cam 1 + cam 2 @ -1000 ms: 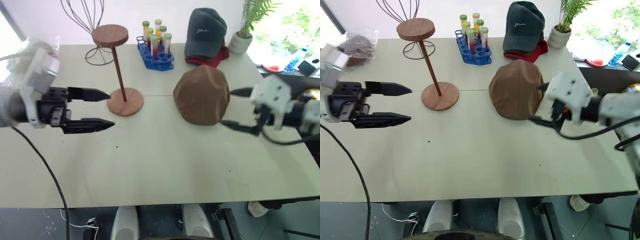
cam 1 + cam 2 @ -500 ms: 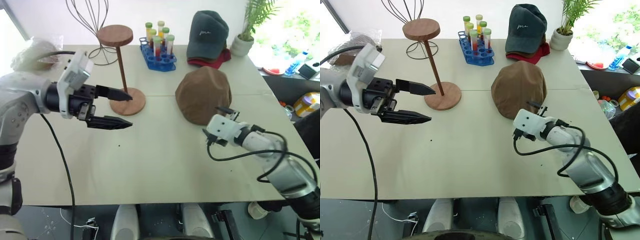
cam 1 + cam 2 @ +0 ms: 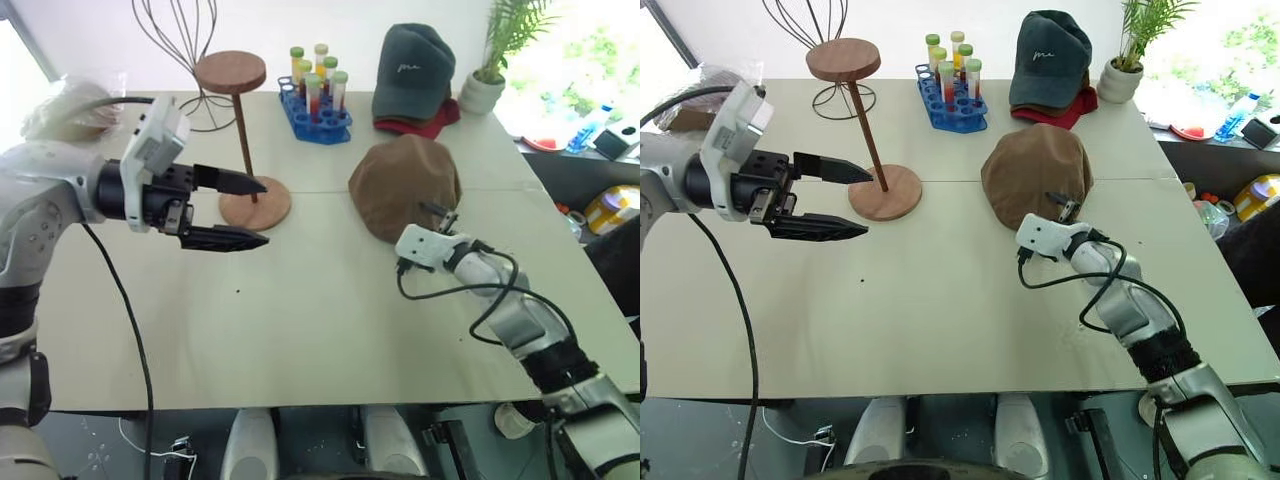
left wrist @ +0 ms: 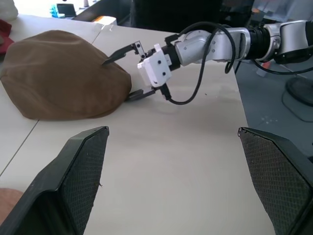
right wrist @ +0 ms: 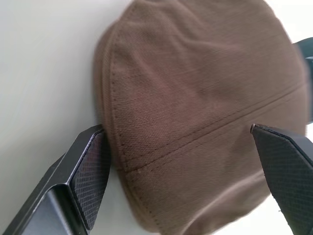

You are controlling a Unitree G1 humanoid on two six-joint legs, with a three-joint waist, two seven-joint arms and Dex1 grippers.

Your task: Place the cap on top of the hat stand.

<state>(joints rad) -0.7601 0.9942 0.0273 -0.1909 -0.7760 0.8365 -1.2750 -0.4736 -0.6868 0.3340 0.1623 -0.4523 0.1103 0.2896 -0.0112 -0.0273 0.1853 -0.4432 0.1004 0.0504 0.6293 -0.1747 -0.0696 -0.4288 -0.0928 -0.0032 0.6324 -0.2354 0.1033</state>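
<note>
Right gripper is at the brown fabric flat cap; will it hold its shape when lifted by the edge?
Probably not fully. The brown fabric flat cap looks soft, stitched cloth with gentle creases, so it likely sags from the open right gripper. It seems light and may slide on the smooth table if nudged before the fingers close.

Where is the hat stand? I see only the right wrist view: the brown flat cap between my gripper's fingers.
Observer: The hat stand stands upright to the robot's left of the cap, its top disc bare.
Operator: What is the left gripper doing?
Observer: The left gripper hovers open near the stand's base, holding nothing.
Operator: Anything beyond the cap?
Observer: A dark grey baseball cap, beside a blue test tube rack.
</note>
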